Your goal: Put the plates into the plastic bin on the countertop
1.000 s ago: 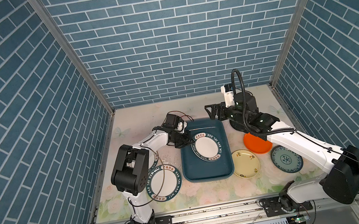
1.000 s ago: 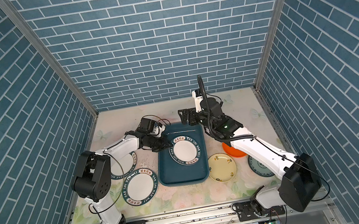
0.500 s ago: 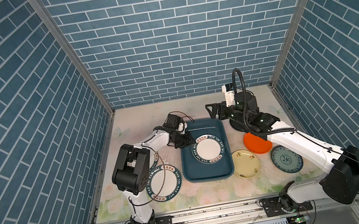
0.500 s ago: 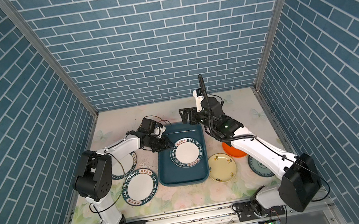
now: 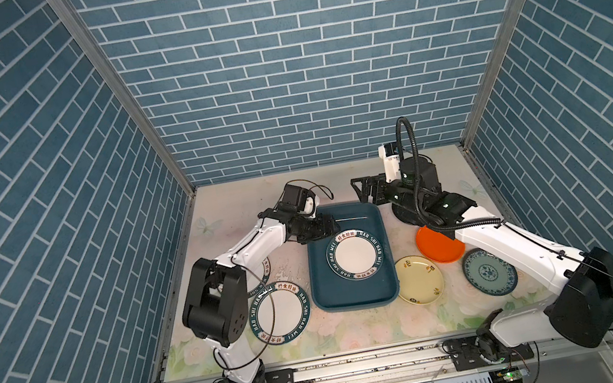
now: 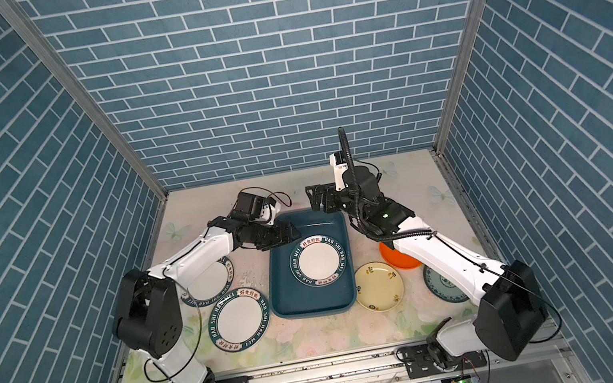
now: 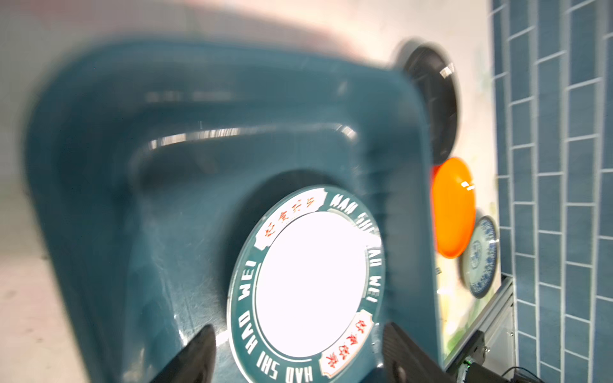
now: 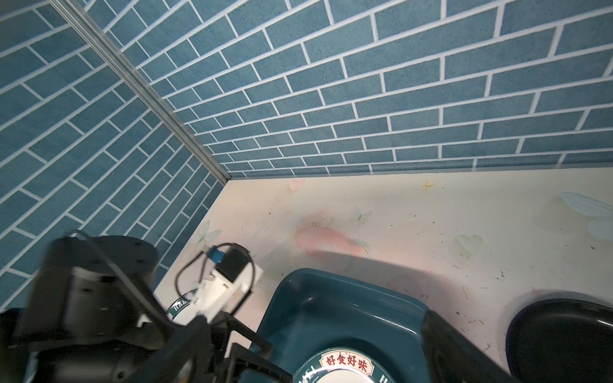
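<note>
Across the middle of the flowered desk (image 5: 232, 209) sits the plastic bin (image 5: 323, 291); take it as the dial's centre, twelve o'clock toward the back wall. One white lettered plate (image 5: 355, 254) lies on its floor, near the centre and a little toward three o'clock; the blurred wrist view leaves it unclear whether it rests quite flat. The left gripper (image 5: 329, 226) reaches over the rim at eleven o'clock, low and tilted inward, its fingers (image 7: 195, 358) spread wide to either side of that plate's edge and pinching nothing. I judge that pose a drop-off: coming in over the corner keeps the arm off the bin wall and lets the plate settle inside. The right gripper (image 5: 364, 191) hovers near one o'clock, by the bin's far corner, fingers spread and empty, probably kept there so the two arms do not meet over the bin. Six plates lie outside. A second lettered plate (image 5: 280, 315) at eight o'clock and a third lettered plate (image 6: 208, 282) at nine, half under the left arm, are within that arm's reach. The black plate (image 8: 564, 338) at two o'clock, the orange plate (image 5: 434, 249) at three, the cream-yellow plate (image 5: 420, 279) at four, just beside the rim, and the blue-patterned plate (image 5: 489, 272) beyond it suit the right arm. With the one plate sitting mid-bin, the rest will likely need stacking.
</note>
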Available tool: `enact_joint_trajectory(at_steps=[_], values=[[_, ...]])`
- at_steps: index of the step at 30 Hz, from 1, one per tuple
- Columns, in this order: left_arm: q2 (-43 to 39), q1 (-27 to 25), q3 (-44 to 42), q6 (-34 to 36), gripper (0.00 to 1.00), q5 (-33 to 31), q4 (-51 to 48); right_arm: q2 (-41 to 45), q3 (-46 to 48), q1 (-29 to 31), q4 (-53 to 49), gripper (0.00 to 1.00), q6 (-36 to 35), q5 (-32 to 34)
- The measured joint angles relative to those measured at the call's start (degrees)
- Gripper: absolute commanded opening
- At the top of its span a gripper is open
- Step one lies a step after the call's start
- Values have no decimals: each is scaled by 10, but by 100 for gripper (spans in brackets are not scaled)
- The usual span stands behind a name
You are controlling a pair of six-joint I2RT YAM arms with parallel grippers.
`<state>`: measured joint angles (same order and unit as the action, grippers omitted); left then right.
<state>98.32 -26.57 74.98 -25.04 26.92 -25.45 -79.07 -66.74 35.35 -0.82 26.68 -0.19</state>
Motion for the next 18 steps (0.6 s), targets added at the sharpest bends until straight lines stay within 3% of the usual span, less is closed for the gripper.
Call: enact_joint_trajectory(at_steps=[7, 18], values=[[-117, 49, -21, -16, 100, -4, 19, -34, -9, 0, 0, 99, 0, -16], [-243, 269, -212, -97, 100, -2, 31, -103, -82, 10, 27, 99, -1, -115]])
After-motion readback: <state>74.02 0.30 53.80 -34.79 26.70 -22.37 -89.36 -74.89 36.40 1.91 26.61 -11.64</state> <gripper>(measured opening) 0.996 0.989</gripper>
